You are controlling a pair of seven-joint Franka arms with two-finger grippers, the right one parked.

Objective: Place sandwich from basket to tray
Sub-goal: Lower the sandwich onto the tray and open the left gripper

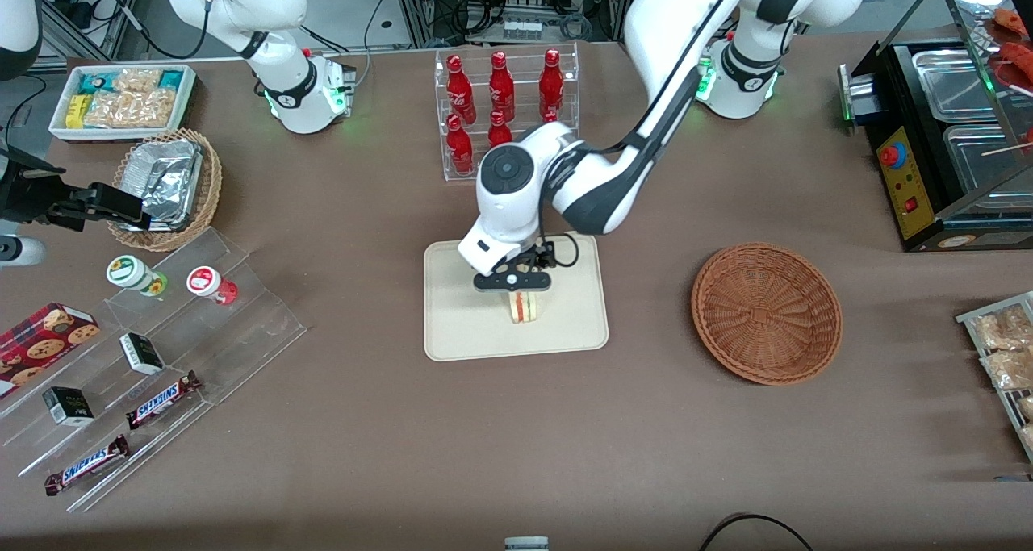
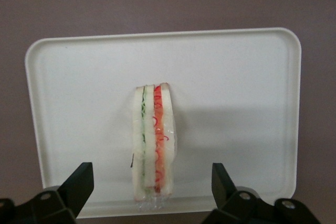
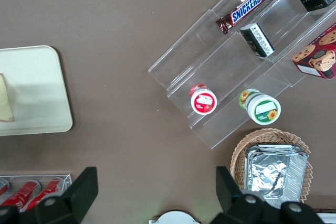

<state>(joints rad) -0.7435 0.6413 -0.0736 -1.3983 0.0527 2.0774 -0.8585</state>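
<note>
The left arm bends down over the tray [image 1: 460,325]. Its gripper [image 1: 516,291] hangs well above the sandwich [image 1: 524,306], fingers [image 2: 79,184] spread apart. The sandwich stands on the tray; the basket [image 1: 767,313] lies beside.

The sandwich [image 1: 525,306] stands on edge on the cream tray [image 1: 460,325]; the wicker basket [image 1: 766,312] lies empty nearby.

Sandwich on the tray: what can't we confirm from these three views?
- Front view: the black two-finger gripper hangs over the pale triangular sandwich, hiding its top; only the striped edge shows.
- Left wrist view: the fingers stand wide apart and clear of the sandwich, whose lower end is blurred by wrapping.
- Right wrist view: the picture edge cuts the sandwich and the cream rectangular tray.
- Reddish-brown wicker basket: front view only.
</note>
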